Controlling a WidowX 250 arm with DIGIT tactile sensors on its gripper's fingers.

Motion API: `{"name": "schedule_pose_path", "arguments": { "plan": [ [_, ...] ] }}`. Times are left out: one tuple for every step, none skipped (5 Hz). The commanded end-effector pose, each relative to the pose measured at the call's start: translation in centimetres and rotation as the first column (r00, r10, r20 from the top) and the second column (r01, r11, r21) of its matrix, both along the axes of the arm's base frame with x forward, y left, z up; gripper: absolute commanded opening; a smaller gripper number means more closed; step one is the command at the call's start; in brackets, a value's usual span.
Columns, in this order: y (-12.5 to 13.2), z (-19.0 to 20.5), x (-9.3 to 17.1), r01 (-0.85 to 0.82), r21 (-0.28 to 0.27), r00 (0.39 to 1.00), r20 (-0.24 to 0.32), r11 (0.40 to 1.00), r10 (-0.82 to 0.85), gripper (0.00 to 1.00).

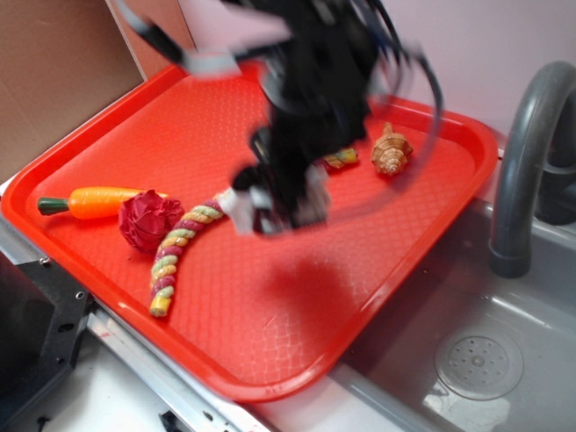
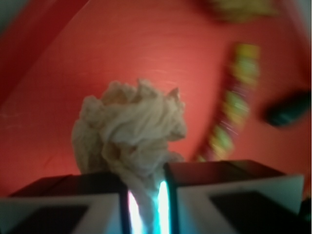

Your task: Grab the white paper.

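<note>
The tool [image 2: 145, 195] pinches the white paper [image 2: 130, 130] above the red tray [image 1: 297, 315] — rope toy [image 1: 177, 247], red wad [image 1: 148, 220], carrot [image 1: 94, 202] and shell [image 1: 391, 150] lie around, none blocking.

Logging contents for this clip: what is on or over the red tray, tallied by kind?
Paper wads: 2 (white paper held in the tool, red wad)
Toy carrot: 1
Braided rope: 1
Seashell: 1
Dark green object: 1
Total: 6
</note>
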State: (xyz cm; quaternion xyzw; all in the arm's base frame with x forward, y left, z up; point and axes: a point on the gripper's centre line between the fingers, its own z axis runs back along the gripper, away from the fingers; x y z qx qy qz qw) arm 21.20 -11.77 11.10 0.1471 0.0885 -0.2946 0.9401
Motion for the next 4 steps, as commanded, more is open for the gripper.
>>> {"name": "schedule_pose_path", "arguments": {
  "plan": [
    [4.1,10.3,-2.1,-0.342,-0.07,0.924,0.158,0.937,0.349,0.0],
    [5.7,12.8,-3.1,-0.435,-0.127,0.867,0.21,0.892,0.452,0.0],
    [5.6,12.8,-3.4,-0.487,-0.171,0.81,0.278,0.857,0.516,0.0],
    [5.6,12.8,-3.4,-0.487,-0.171,0.81,0.278,0.857,0.516,1.0]
  ]
}}
